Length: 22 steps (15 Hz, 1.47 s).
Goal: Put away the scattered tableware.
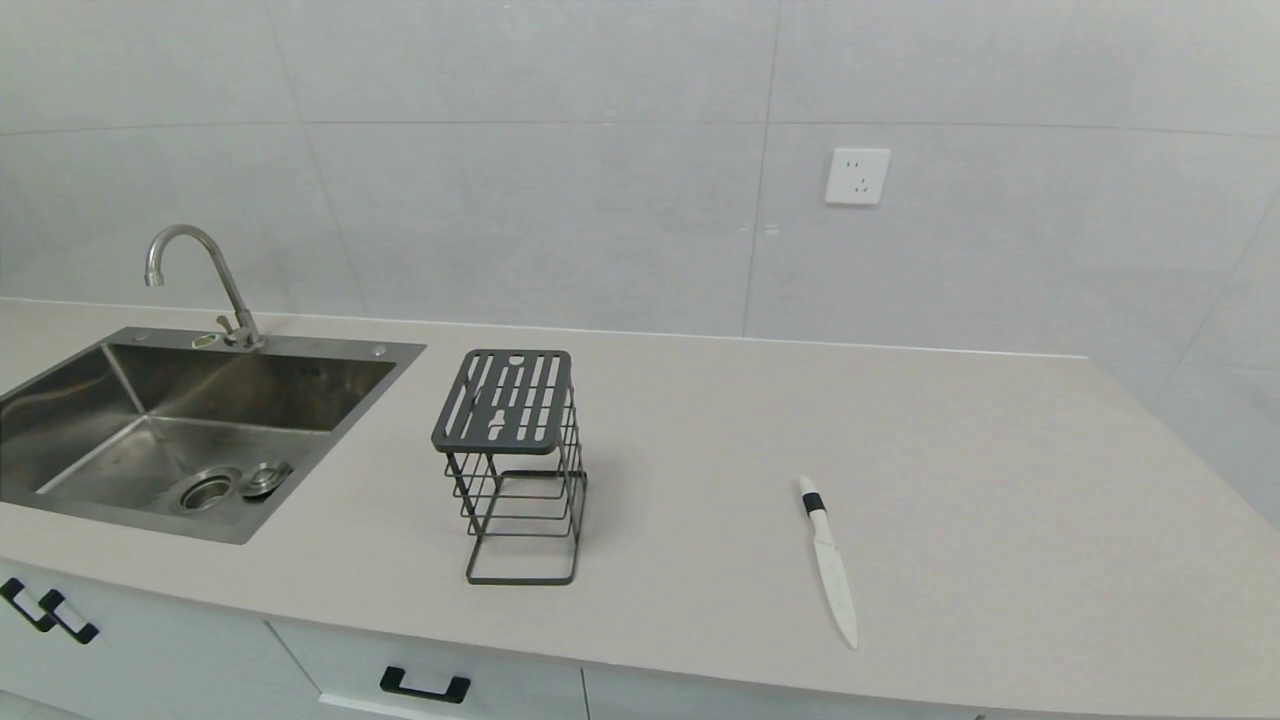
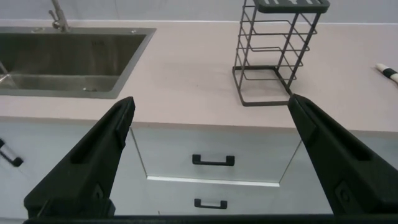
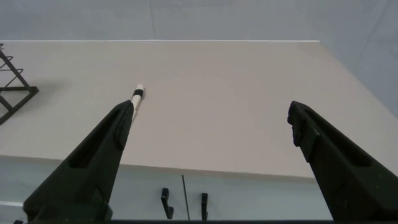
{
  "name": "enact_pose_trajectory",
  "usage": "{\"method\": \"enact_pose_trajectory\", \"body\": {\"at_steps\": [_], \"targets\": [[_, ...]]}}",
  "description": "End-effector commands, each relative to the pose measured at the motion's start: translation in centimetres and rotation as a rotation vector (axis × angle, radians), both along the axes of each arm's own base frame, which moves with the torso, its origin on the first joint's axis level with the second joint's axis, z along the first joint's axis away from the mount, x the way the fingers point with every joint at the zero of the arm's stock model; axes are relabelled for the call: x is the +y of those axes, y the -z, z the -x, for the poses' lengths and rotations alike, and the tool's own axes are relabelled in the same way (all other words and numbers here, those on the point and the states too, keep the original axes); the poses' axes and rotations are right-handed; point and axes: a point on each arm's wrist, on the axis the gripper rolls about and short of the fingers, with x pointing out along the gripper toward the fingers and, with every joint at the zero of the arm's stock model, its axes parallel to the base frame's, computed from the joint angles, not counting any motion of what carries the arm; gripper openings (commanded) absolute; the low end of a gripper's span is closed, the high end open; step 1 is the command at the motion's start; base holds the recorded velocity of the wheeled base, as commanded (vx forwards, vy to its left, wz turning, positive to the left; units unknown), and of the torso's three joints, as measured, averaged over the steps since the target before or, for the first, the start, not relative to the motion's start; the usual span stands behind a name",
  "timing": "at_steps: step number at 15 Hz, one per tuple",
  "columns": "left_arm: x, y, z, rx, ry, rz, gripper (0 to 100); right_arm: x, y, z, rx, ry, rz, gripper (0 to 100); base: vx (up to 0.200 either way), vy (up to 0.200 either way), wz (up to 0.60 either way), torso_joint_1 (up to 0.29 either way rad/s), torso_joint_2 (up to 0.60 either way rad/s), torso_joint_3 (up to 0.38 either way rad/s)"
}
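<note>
A white knife (image 1: 828,558) with a black band on its handle lies flat on the beige counter (image 1: 900,450), right of centre, blade toward the front edge. Its handle end (image 3: 137,98) appears beyond my right gripper (image 3: 210,106), which stands open in front of the counter, above the cabinet fronts. A dark wire knife rack (image 1: 515,455) with a slotted top plate stands mid-counter. My left gripper (image 2: 211,109) is open too, held off the counter's front edge with the knife rack (image 2: 273,53) ahead of it and the knife's handle tip (image 2: 388,73) at the far side.
A steel sink (image 1: 120,470) with a curved faucet (image 1: 200,285) is set into the counter's left end. White drawers with black handles (image 2: 213,160) run below the counter. A wall socket (image 1: 857,176) sits on the tiled wall behind.
</note>
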Motion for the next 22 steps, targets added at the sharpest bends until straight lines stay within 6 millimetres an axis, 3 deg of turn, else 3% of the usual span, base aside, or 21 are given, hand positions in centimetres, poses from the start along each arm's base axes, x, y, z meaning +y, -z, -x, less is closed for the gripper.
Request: {"method": "enact_pose_trajectory", "body": {"at_steps": [1, 9, 19, 22], "targets": [[0.00, 0.00, 0.00, 0.000, -0.001, 0.000, 100, 0.00, 0.00, 0.00, 0.000, 0.001, 0.000, 100, 0.000, 0.000, 0.00, 0.000, 0.00, 0.000], [0.00, 0.00, 0.00, 0.000, -0.001, 0.000, 100, 0.00, 0.00, 0.00, 0.000, 0.001, 0.000, 100, 0.000, 0.000, 0.00, 0.016, 0.00, 0.016], [0.00, 0.00, 0.00, 0.000, -0.002, -0.001, 100, 0.00, 0.00, 0.00, 0.000, 0.001, 0.000, 100, 0.000, 0.000, 0.00, 0.290, -0.06, 0.221], [0.00, 0.00, 0.00, 0.000, -0.002, -0.001, 100, 0.00, 0.00, 0.00, 0.000, 0.001, 0.001, 100, 0.000, 0.000, 0.00, 0.073, -0.02, 0.052]]}}
